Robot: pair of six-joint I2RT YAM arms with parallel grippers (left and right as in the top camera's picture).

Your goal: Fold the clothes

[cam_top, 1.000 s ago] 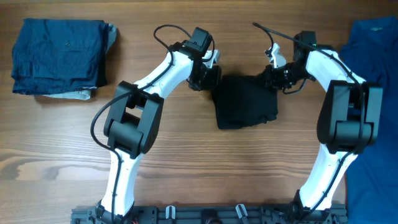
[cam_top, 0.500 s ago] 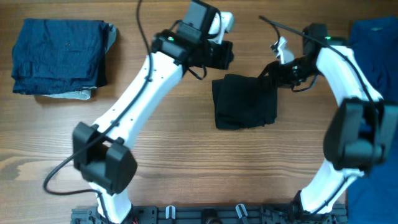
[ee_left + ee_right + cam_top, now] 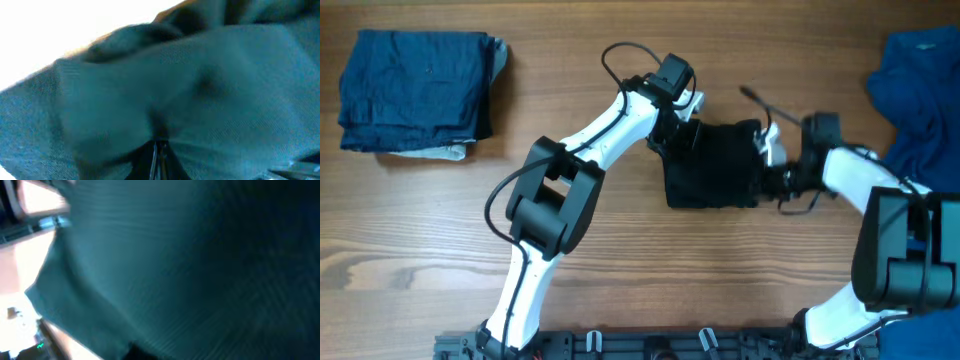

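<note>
The black shirt [image 3: 715, 165] lies as a compact folded square in the middle of the table [image 3: 640, 270]. My left hand [image 3: 676, 136] is pinched shut on its upper-left corner, and my right hand [image 3: 772, 178] is closed at its right edge, though I cannot tell whether cloth sits between those fingers. I judge this a late fold, and the next move calls for releasing the shirt.

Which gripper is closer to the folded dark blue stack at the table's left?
Left. The left gripper sits at the upper left edge of the black shirt, right of the stack; the right gripper is beyond the shirt, farther.
</note>
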